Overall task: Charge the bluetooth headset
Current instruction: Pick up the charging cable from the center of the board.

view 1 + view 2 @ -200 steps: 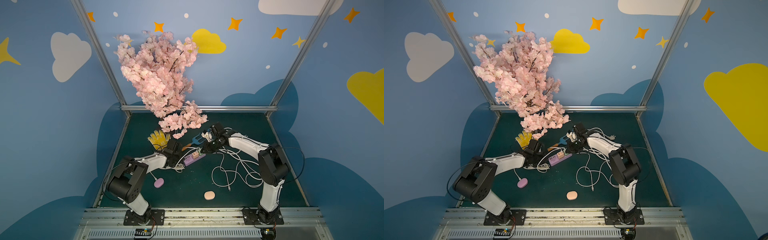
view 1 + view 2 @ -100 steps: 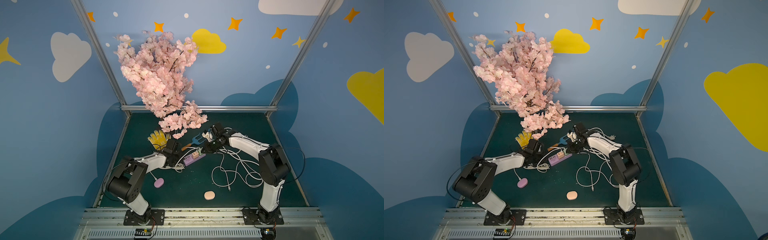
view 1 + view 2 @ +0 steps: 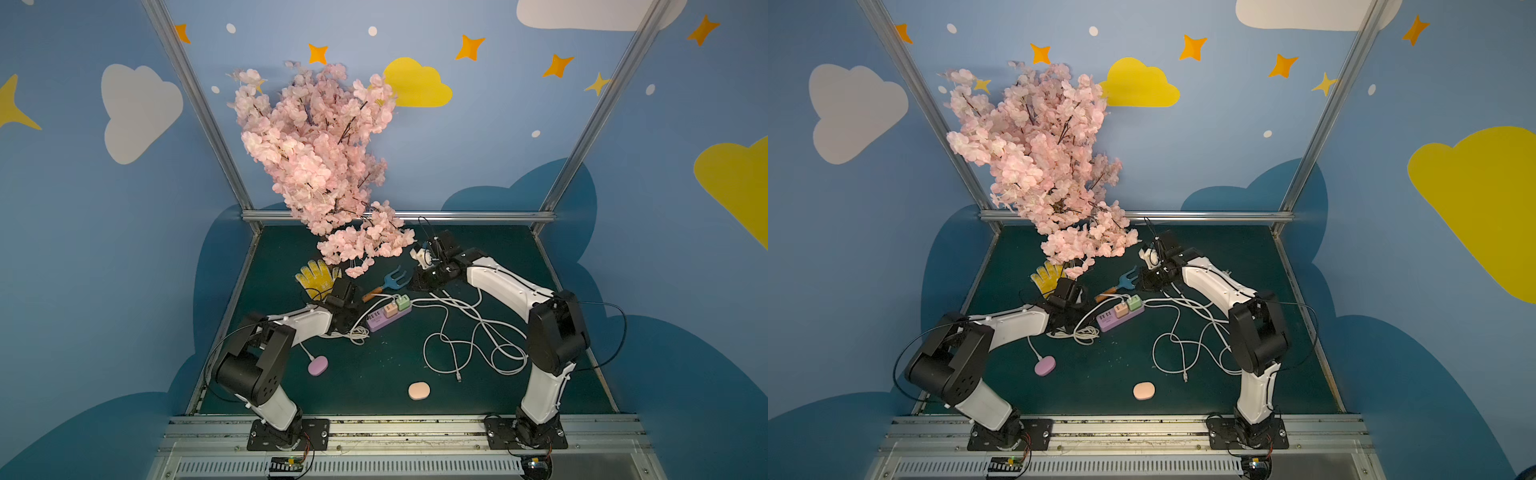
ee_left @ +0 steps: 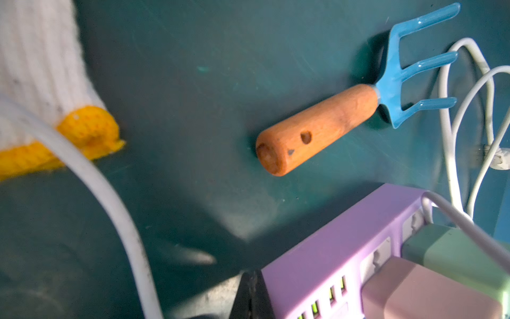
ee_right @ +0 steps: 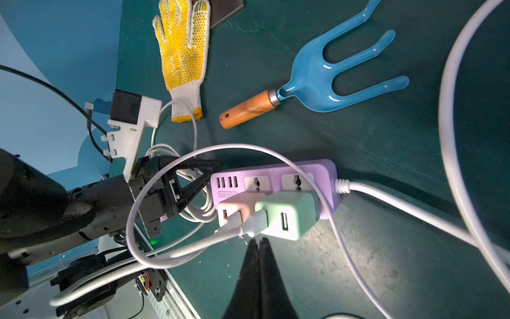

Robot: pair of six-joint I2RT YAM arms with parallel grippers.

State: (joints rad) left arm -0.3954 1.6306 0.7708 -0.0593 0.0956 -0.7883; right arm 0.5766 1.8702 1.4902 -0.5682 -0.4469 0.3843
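Note:
A peach oval bluetooth headset case (image 3: 419,391) (image 3: 1144,390) lies alone near the front of the green mat, with no cable on it. A purple oval case (image 3: 318,366) (image 3: 1044,365) lies front left with a white cable running into it. The purple power strip (image 3: 388,318) (image 5: 276,174) carries a pink charger (image 5: 234,204) and a green charger (image 5: 289,215), both with white cables. My left gripper (image 3: 361,316) (image 4: 252,273) is shut and empty at the strip's USB end. My right gripper (image 3: 410,286) (image 5: 258,241) is shut and empty, its tips just beside the green charger.
Loose white cables (image 3: 469,332) loop across the right half of the mat, one free plug end (image 3: 458,377) near the front. A blue garden fork (image 3: 390,282) and a yellow glove (image 3: 316,278) lie behind the strip. A pink blossom branch (image 3: 320,166) overhangs the back left.

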